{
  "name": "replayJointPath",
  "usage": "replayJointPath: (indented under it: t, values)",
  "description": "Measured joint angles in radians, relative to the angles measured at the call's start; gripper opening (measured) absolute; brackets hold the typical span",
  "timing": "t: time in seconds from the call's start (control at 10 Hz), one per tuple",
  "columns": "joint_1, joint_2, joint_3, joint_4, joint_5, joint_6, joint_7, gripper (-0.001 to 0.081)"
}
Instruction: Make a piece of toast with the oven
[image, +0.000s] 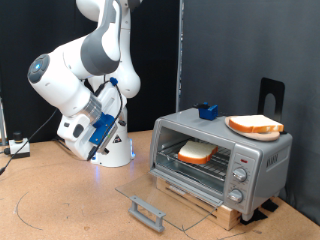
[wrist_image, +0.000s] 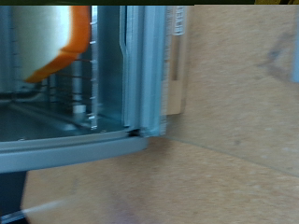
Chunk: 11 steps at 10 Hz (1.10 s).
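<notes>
The silver oven (image: 222, 160) stands at the exterior view's right with its glass door (image: 160, 203) folded down flat, the grey handle towards the bottom. One piece of toast (image: 196, 152) lies on the wire rack inside. A second, near-identical slice (image: 255, 125) lies on a plate on top of the oven. My gripper (image: 92, 140) is tucked close to the robot's base, well to the left of the oven, and holds nothing that I can see. The wrist view shows the oven's open front (wrist_image: 140, 75) and the toast's orange crust (wrist_image: 56, 42); no fingers show there.
A blue object (image: 208, 110) sits on the oven's top, and a black stand (image: 272, 95) rises behind it. The oven rests on a wooden base (image: 215, 205). Cables and a small box (image: 17, 146) lie at the far left on the brown table (image: 70, 200).
</notes>
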Motion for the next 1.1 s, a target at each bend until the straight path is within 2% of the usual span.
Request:
replayJointPath:
  t: [0.1, 0.3, 0.5, 0.8, 1.1]
  values:
    - [0.0, 0.017, 0.0, -0.003, 0.017, -0.009, 0.03, 0.0807]
    - [0.006, 0.086, 0.005, -0.015, 0.039, 0.049, 0.113, 0.0807]
    - [0.019, 0.172, 0.012, -0.023, 0.006, 0.118, 0.171, 0.0807]
    - [0.06, 0.278, 0.012, -0.06, -0.085, 0.256, 0.195, 0.0807]
    - [0.099, 0.383, 0.003, -0.088, -0.118, 0.409, 0.253, 0.0807]
